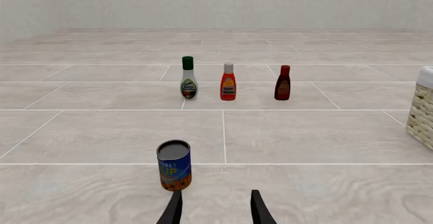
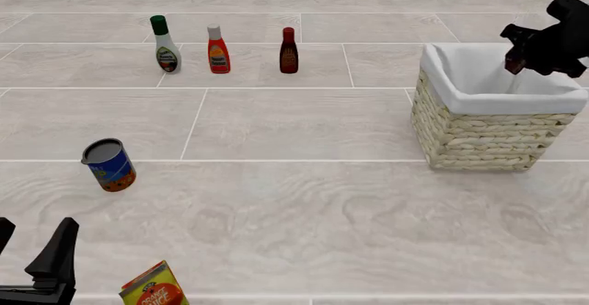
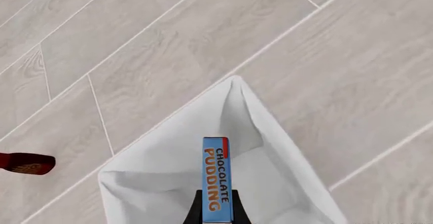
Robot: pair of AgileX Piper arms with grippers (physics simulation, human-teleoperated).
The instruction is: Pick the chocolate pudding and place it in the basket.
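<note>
Nearest me, my left gripper (image 2: 37,263) idles with its 2 fingers apart on nothing, well short of the basket (image 2: 478,139), with the can (image 2: 109,165) ahead. My right gripper (image 3: 216,215) is clamped on the chocolate pudding (image 3: 216,176), hanging over the basket's white-lined opening. The box's long axis runs out along the fingers, pointing toward the lining below, so I judge release is the next move.

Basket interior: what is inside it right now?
The pale woven wicker basket shows only white cloth lining. The blue chocolate pudding box hangs above it in the right end effector, whose arm covers the far corner.
</note>
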